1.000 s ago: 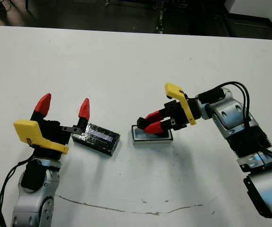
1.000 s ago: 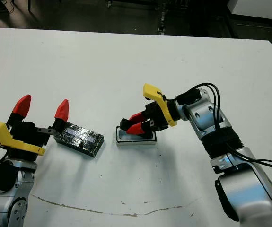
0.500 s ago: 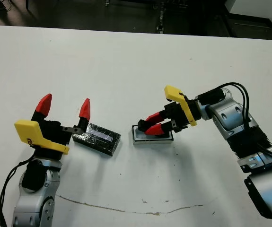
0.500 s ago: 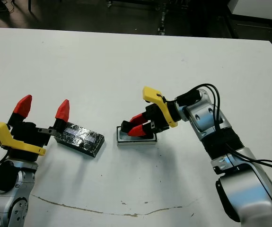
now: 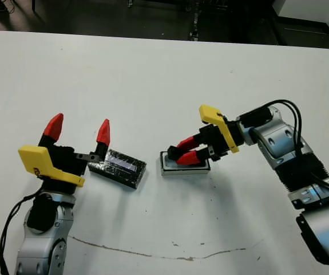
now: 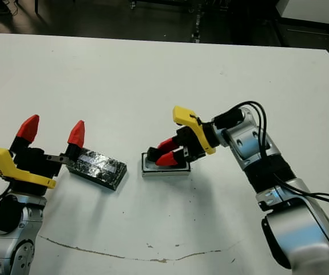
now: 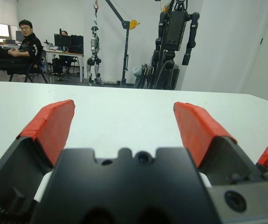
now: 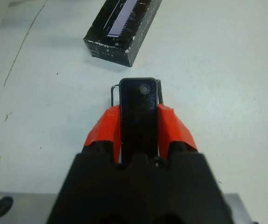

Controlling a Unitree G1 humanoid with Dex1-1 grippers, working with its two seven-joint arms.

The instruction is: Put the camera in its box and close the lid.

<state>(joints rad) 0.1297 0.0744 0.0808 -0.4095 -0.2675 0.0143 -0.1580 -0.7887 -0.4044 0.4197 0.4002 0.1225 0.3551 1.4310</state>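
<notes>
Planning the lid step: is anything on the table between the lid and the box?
Nothing visible lies between them. The lid sits on bare table to the robot's left of the box. Over the box itself, the right tool holds the camera.

We see the white table (image 5: pixel 153 74) brightly and evenly lit from overhead, with only soft, faint shadows under the arms. The lid (image 8: pixel 122 25) shows pale glare along its glossy top. In the left wrist view, the near red fingers (image 7: pixel 50 126) are blurred, the background room sharper.
</notes>
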